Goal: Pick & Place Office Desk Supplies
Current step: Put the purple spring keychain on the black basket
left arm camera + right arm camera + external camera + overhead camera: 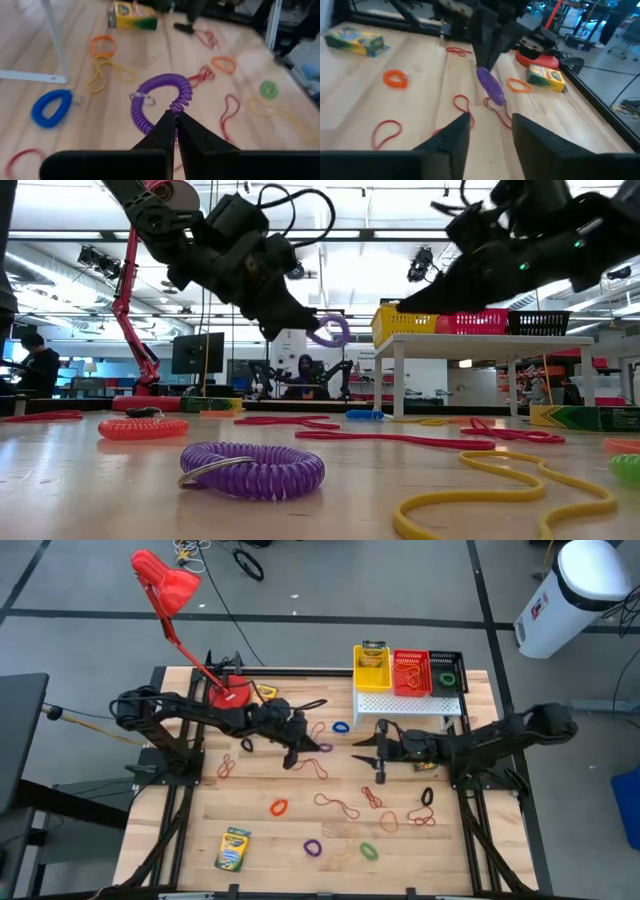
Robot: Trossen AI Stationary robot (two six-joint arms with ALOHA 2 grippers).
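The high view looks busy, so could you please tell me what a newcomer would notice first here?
A red desk lamp rises over the table's far left corner. At mid-table the left gripper is shut on a purple coil band, lifted off the wood, with the open right gripper facing it. Yellow, red and black baskets sit on a white stand at the far right.

Red lamp (130, 300) head at upper left

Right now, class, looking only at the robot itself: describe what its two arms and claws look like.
Both arms are dark, near-black, jointed links with black cables looping along them. The left claw ends in two slim, tapering black fingers. The right claw has two slim, tapering black fingers. No markings are visible on either.
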